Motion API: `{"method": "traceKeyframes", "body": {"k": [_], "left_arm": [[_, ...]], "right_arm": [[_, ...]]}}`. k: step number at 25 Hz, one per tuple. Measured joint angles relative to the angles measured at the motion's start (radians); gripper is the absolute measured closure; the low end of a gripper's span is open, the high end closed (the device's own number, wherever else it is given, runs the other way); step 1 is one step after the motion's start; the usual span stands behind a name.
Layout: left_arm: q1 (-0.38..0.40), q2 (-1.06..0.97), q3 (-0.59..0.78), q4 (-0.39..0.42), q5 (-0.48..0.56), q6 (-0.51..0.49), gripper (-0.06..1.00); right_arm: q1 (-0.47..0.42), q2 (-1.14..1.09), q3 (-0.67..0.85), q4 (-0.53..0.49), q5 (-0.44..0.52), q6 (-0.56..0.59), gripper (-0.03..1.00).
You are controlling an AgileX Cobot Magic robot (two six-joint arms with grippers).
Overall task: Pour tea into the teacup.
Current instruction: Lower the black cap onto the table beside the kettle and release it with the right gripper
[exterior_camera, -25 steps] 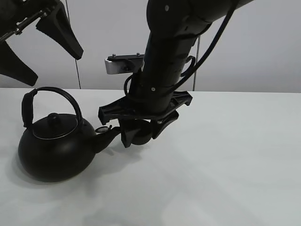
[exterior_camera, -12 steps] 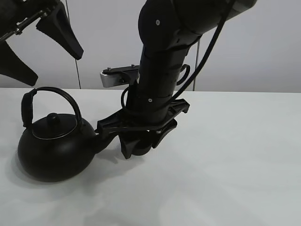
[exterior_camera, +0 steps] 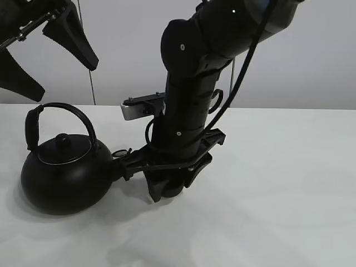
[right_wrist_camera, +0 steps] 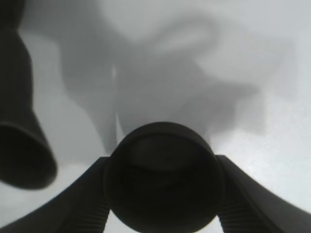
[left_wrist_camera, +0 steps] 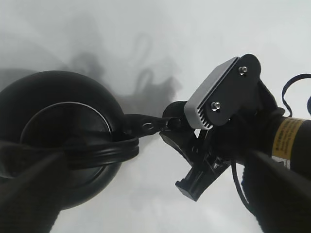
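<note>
On the white surface stands the black kettle, with the left hand spread wide above its handle. The right hand, low beside the spout, clamps the teacup between its fingers.

A black kettle stands upright on the left part of a white table, some way in from the surface's far edge. Its body is round and squat, with a matte finish. A flat lid with a thin bright rim closes the top, and a small black knob sits at the lid's centre. A hooped handle arches over the lid, thicker on its left side. The short spout points to the right along the surface, with a small round cap tipped up above it. Soft grey shadows lie on the table around the kettle. Behind the far edge rises a pale grey wall, crossed by a thin dark vertical line.
</note>
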Motion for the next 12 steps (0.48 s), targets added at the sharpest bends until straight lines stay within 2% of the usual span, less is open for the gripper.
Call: {"method": "traceKeyframes", "body": {"k": [12], "left_arm": [[0.000, 0.000, 0.000, 0.000, 0.000, 0.000, 0.25]], "right_arm": [[0.000, 0.030, -0.001, -0.002, -0.005, 0.000, 0.57]]}}
